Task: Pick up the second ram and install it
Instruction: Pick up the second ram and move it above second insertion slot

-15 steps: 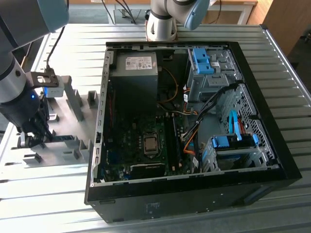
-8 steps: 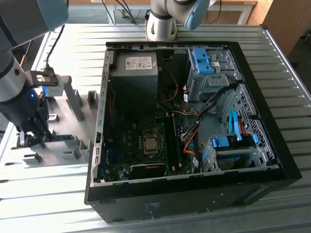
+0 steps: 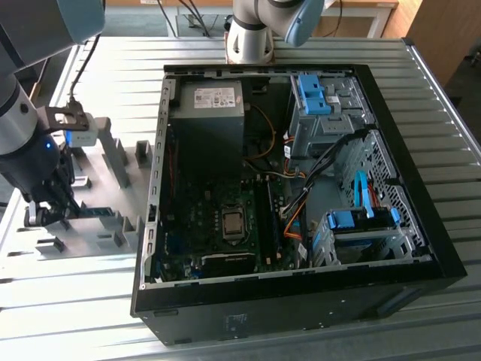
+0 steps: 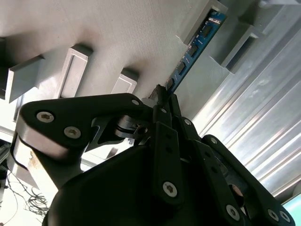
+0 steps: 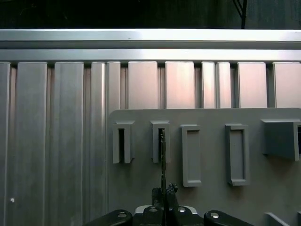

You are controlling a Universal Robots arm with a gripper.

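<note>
The second ram (image 4: 194, 47) is a thin blue board with dark chips. It stands on edge in the slots of a grey fixture plate (image 3: 113, 162), to the exterior view's left of the open computer case (image 3: 421, 248). My gripper (image 4: 163, 94) is shut on the near end of the stick, while the far end still sits in a grey slot block. In the first wrist view the second ram (image 5: 162, 155) appears edge-on, rising from my gripper (image 5: 163, 194). In the exterior view my gripper (image 3: 41, 216) is low over the plate, with the second ram (image 3: 94, 211) beside it.
The motherboard (image 3: 225, 226) lies exposed inside the case, with long dark slots beside the processor socket. Light-blue drive-bay clips (image 3: 312, 90) and orange cables sit on the case's far side. Several grey holder blocks (image 5: 237, 153) stand up from the plate. A ribbed metal table (image 3: 75, 308) lies under everything.
</note>
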